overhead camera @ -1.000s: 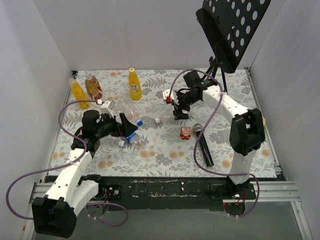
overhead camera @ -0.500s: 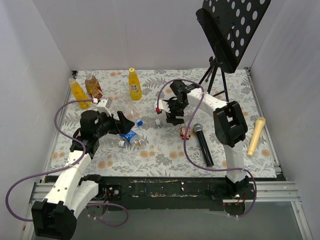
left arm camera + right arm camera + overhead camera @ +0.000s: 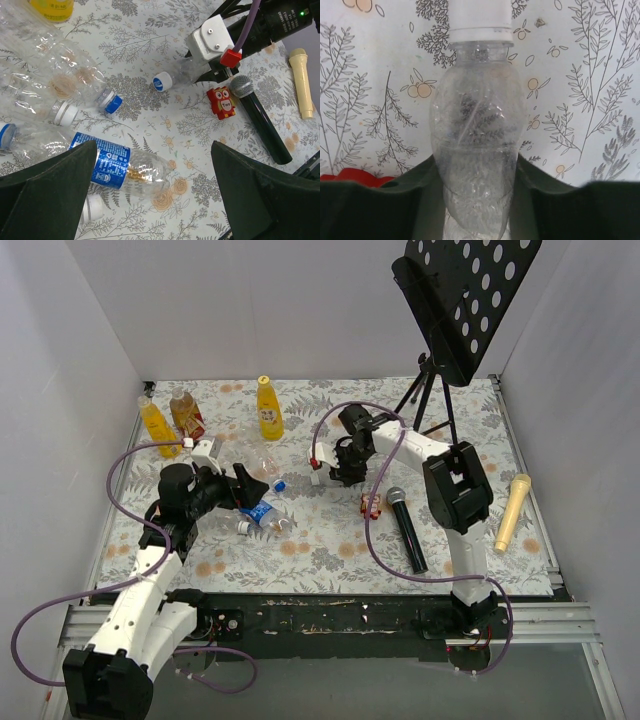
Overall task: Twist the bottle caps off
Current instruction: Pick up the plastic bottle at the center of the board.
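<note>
1. A tall yellow juice bottle (image 3: 155, 423) stands upright in the worktop's far-left corner.
2. A second yellow juice bottle (image 3: 268, 410), its yellow cap (image 3: 264, 381) on, stands upright by the far edge, left of centre.
3. A squat brown bottle (image 3: 186, 412) with a red label stands just beside the corner one.
4. Several clear bottles (image 3: 60, 75) lie on their sides in the left half; one shows a blue cap (image 3: 113, 103), another a white cap (image 3: 65, 113).
5. A blue-labelled bottle (image 3: 120, 165) lies just nearer the front edge.
6. A lone clear bottle (image 3: 477, 145) lies near the centre, its white screw cap (image 3: 480, 20) on and its body between the right pincer's (image 3: 476, 165) fingers.
</note>
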Available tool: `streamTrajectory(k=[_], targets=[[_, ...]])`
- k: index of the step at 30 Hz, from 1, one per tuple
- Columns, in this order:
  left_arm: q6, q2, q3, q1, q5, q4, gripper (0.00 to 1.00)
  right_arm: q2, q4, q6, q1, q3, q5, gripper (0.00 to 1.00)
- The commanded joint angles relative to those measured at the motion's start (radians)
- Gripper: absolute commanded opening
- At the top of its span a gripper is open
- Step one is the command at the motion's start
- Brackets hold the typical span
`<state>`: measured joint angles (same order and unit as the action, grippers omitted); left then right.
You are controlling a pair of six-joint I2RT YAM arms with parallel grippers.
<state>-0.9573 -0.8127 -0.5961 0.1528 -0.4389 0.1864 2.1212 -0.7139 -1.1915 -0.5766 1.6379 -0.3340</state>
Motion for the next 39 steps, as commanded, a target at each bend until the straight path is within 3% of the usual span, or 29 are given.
streamTrajectory(k=[1,10,13,18,22,28,32,39], targets=[[0.014,0.050,0.038,0.001,-0.043,-0.074,0.98,-0.059,-0.005,0.024,-0.003,-0.024,-0.025,0.29],[-0.043,0.095,0.053,-0.001,-0.155,-0.151,0.98,-0.334,-0.012,0.118,-0.003,-0.145,-0.227,0.17],[-0.138,0.119,0.079,-0.001,-0.191,-0.232,0.98,-0.430,-0.048,0.177,-0.003,-0.185,-0.342,0.13],[-0.368,0.136,0.156,0.001,-0.394,-0.444,0.98,-0.561,-0.102,0.222,0.000,-0.298,-0.525,0.10],[-0.460,0.182,0.177,0.011,-0.423,-0.469,0.98,-0.664,-0.039,0.279,0.033,-0.443,-0.657,0.10],[-0.502,0.228,0.157,0.059,-0.382,-0.438,0.94,-0.742,0.149,0.437,0.139,-0.605,-0.833,0.10],[-0.492,0.172,0.111,0.131,-0.301,-0.412,0.92,-0.744,0.255,0.513,0.173,-0.667,-0.907,0.10],[-0.365,-0.032,-0.060,0.439,0.020,-0.265,0.89,-0.673,0.246,0.504,0.172,-0.688,-0.945,0.10]])
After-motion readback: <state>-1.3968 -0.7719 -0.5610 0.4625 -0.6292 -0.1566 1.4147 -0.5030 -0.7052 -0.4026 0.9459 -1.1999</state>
